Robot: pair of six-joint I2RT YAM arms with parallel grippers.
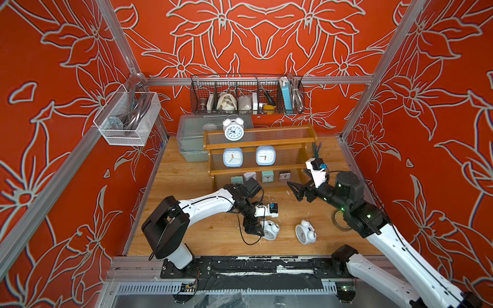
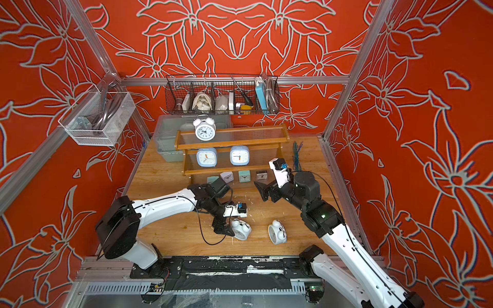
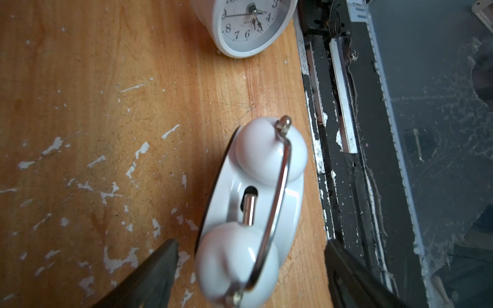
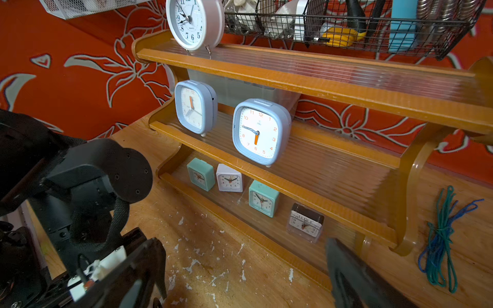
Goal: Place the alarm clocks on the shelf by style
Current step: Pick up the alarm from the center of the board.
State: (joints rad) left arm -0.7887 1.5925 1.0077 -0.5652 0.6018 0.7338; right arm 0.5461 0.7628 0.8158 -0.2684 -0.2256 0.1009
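Open astride the standing white round twin-bell alarm clock [image 3: 232, 186], the left claw [image 3: 250, 242] should squeeze its casing, not the bells.

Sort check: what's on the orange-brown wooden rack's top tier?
One white round twin-bell alarm clock, standing upright near one end. Nothing else shows; anything right behind it is hidden.

The white round clock [image 4: 192, 24] on the top shelf [image 4: 320, 74] has black numbers and the word QUARTZ. The blue square clock [image 4: 260, 132] has orange numbers like 10, 12, 1, 2, 3 and 4. The white clock [image 3: 245, 26] on the counter [image 3: 106, 106] shows 4, 6, 7 and 8. The tiny clocks [image 4: 262, 198] have numbers too small to read.
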